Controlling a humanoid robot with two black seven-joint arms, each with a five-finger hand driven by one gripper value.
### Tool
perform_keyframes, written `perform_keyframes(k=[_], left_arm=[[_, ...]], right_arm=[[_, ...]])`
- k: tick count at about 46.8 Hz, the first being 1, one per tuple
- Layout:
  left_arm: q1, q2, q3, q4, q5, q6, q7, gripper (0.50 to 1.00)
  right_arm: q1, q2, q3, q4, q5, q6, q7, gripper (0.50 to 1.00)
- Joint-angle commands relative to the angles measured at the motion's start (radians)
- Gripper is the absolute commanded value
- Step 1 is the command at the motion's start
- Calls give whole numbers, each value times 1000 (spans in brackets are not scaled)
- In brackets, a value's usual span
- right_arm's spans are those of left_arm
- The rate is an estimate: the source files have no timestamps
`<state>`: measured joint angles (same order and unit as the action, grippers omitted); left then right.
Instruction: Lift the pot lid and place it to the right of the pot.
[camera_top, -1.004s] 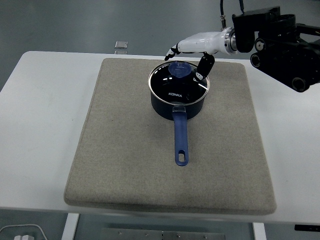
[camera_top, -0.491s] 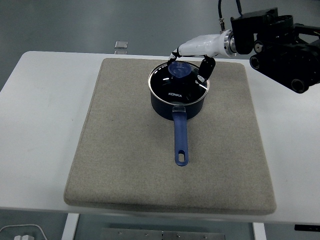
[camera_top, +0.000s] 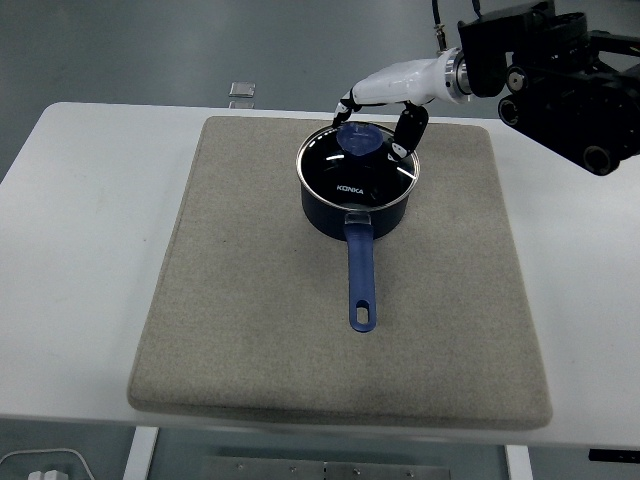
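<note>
From the head view, a dark blue pot (camera_top: 356, 205) with a long blue handle sits on a grey mat (camera_top: 250, 330) on the white table (camera_top: 80, 220), its glass lid (camera_top: 357, 165) with a blue knob still on. The right robot hand (camera_top: 385, 105) hovers just above the knob, fingers loosely spread, holding nothing.

Dark blue pot (camera_top: 357, 205), grey mat (camera_top: 250, 300), white table (camera_top: 90, 200).

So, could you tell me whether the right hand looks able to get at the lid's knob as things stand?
Probably yes: the right hand hovers open just behind the blue knob, and nothing lies between them.
</note>
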<state>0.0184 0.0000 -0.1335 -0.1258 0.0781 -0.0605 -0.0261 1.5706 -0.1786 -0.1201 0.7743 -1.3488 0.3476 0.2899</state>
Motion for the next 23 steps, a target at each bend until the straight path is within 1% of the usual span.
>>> perform_keyframes(k=[1, 5, 10, 17, 23], left_arm=[[0, 0, 0, 0, 0, 1, 0, 1000], [0, 0, 0, 0, 0, 1, 0, 1000], [0, 0, 0, 0, 0, -1, 0, 1000], [0, 0, 0, 0, 0, -1, 0, 1000], [0, 0, 0, 0, 0, -1, 0, 1000]], right_arm=[[-1, 7, 2, -1, 0, -7, 0, 868], [-7, 21, 0, -7, -1, -12, 0, 868], [-11, 24, -1, -26, -3, -15, -2, 868], [-14, 34, -6, -32, -4, -38, -2, 868], [-21, 34, -4, -46, -4, -41, -2, 868]])
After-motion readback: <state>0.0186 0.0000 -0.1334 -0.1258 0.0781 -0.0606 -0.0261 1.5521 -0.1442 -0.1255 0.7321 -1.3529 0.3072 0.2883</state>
